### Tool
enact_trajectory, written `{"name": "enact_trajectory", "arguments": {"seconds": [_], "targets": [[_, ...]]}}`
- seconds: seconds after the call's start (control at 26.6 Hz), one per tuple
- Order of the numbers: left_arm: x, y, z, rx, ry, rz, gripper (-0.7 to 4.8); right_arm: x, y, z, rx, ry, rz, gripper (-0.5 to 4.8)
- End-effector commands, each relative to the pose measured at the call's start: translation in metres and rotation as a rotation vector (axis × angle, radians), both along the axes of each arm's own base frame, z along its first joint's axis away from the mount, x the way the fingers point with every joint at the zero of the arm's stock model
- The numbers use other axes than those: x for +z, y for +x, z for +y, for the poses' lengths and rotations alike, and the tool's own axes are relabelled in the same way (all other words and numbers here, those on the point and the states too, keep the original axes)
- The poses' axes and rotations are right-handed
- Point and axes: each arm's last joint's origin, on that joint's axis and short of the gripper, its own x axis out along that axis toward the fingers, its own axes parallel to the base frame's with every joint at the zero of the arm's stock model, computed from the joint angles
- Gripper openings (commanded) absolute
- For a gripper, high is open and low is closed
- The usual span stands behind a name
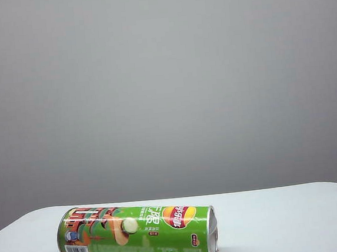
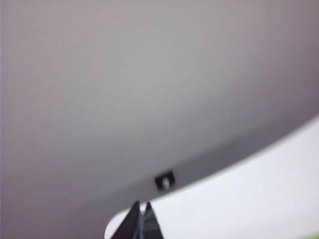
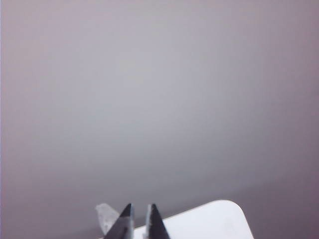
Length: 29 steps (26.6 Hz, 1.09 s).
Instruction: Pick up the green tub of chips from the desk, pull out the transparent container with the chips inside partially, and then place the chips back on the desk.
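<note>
Lay on its side on the white bench: green tub, near left, long axis running left to right, silver end rim facing right, probably placed so for a side grasp and a pull from that end. No container or chips seen outside it. Neither arm seen in the exterior view. Left tool pressed together, pointed past the bench's far edge. Right tool parted only by a narrow gap, empty, likewise aimed over a bench corner. Nothing grasped yet.
</note>
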Motion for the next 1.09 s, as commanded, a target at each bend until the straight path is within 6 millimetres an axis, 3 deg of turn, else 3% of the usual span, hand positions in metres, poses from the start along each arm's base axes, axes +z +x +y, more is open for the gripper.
{"name": "enact_trajectory", "arguments": {"seconds": [0.04,0.08,0.26,0.38,0.49,0.68,0.79,0.98,1.09], "targets": [[0.002,0.017,-0.004,-0.081,0.102,0.101,-0.01,0.017,-0.003,0.0,0.004,0.011,-0.006,0.05],[0.003,0.03,-0.007,-0.152,0.128,0.168,-0.01,0.028,-0.004,0.0,0.003,0.006,0.008,-0.02],[0.01,0.057,-0.016,-0.388,0.153,0.247,0.0,0.057,0.001,0.002,0.057,0.005,0.092,-0.01],[0.016,0.071,-0.019,-0.442,0.152,0.246,0.35,0.072,0.01,0.003,0.132,0.0,0.178,-0.01],[0.019,0.096,-0.022,-0.467,0.201,0.227,0.36,0.085,0.03,0.006,0.289,-0.046,0.349,-0.01],[0.014,0.126,-0.034,-0.486,0.205,0.283,0.41,0.082,0.049,0.008,0.412,-0.05,0.446,-0.01],[0.004,0.147,-0.05,-0.453,0.233,0.342,0.84,0.075,0.055,0.01,0.517,-0.066,0.499,-0.01],[-0.015,0.157,-0.083,-0.523,0.356,0.361,0.86,0.064,0.051,0.011,0.572,-0.098,0.604,-0.01],[-0.037,0.162,-0.104,-0.652,0.523,0.337,1.04,0.058,0.047,0.011,0.599,-0.169,0.645,-0.01]]}}
